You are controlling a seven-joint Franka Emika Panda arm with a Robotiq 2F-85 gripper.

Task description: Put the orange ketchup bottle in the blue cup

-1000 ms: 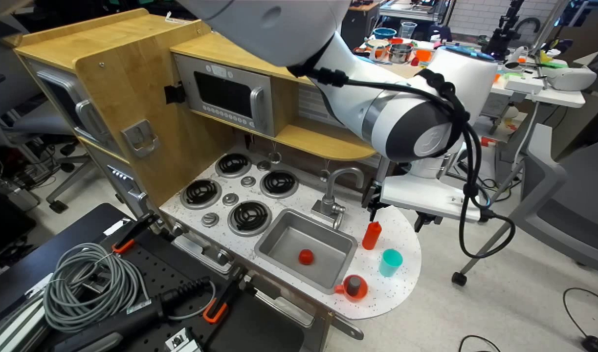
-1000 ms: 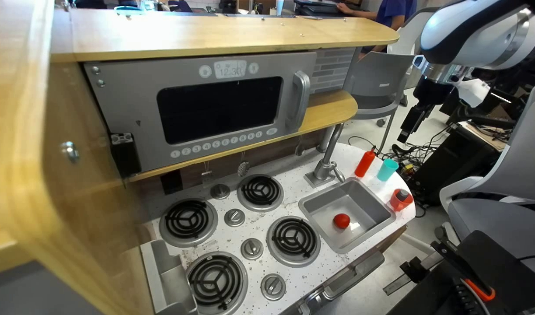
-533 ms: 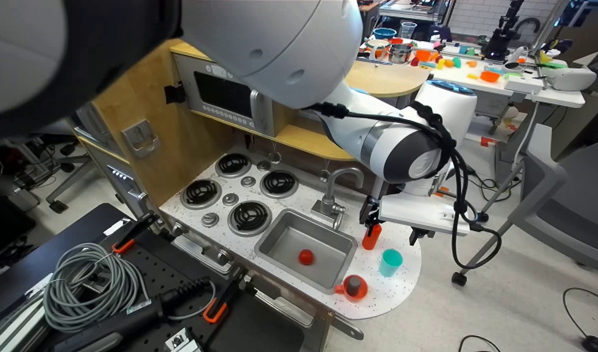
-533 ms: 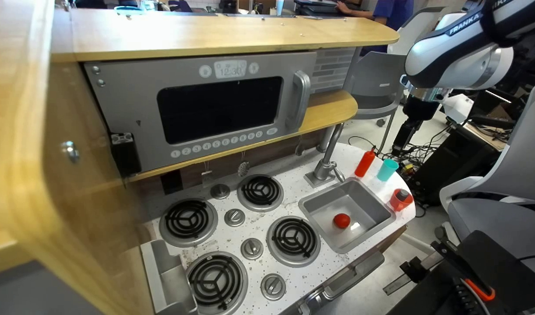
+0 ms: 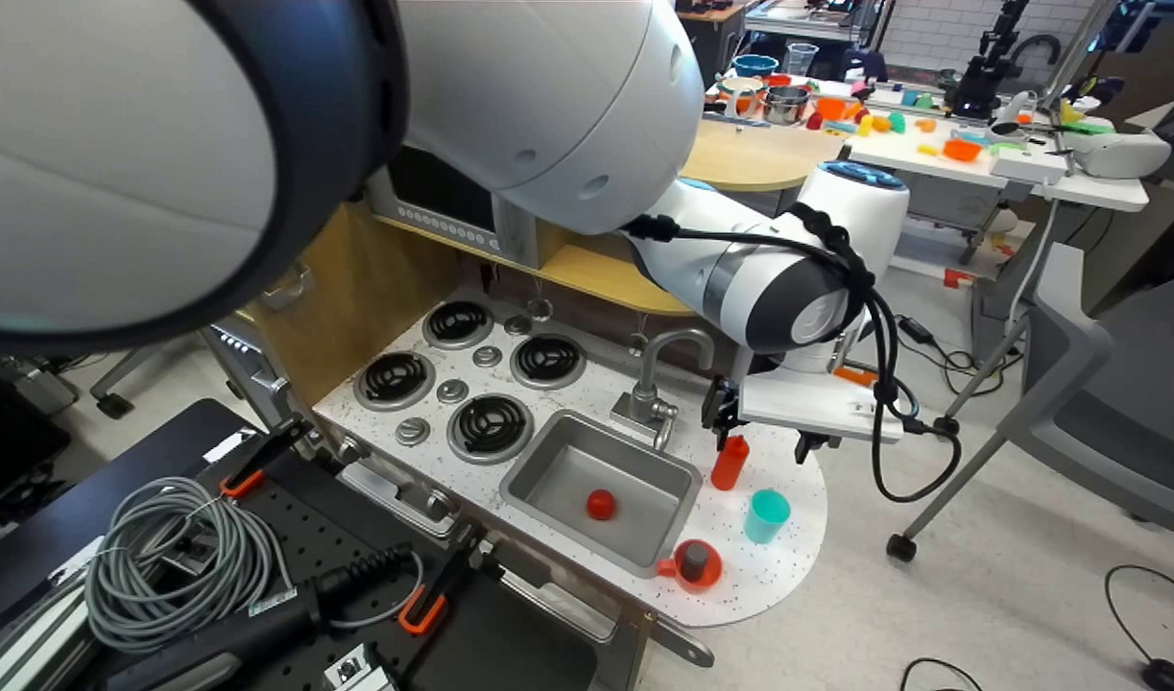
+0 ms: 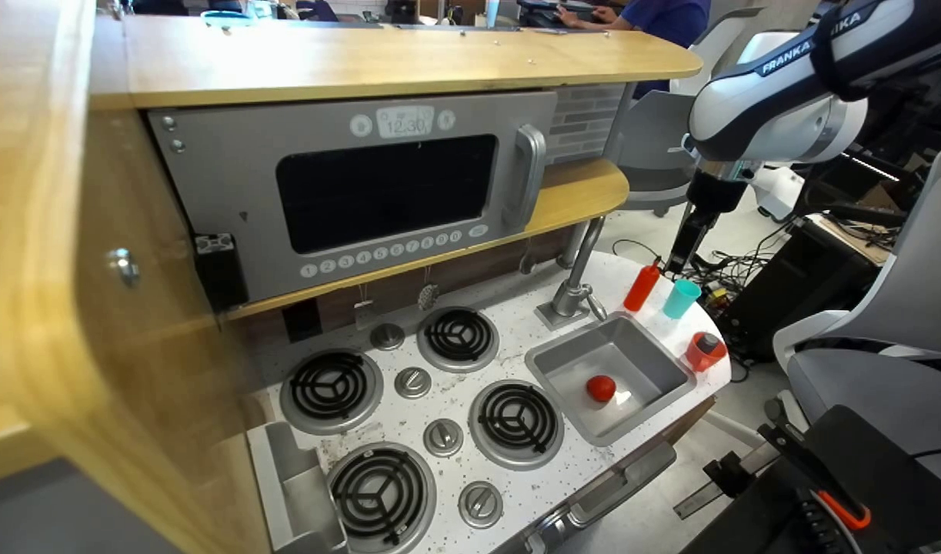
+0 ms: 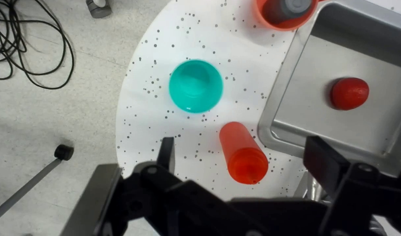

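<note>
The orange ketchup bottle stands upright on the white speckled counter beside the sink, in both exterior views. In the wrist view the bottle is seen from above, its nozzle toward the camera. The blue cup stands upright close to the bottle, nearer the counter's rounded edge. The wrist view shows the cup with nothing in it. My gripper is open and empty above the counter. In the wrist view its fingers are wide apart, one on each side of the bottle, not touching it.
A grey sink with a red round object lies beside the bottle. A faucet rises behind the sink. An orange cup holding a dark object stands near the front edge. A wooden shelf overhangs the back.
My gripper has moved left in both exterior views and lower, closer to the bottle's top. It stays open. The bottle and the blue cup have not moved.
</note>
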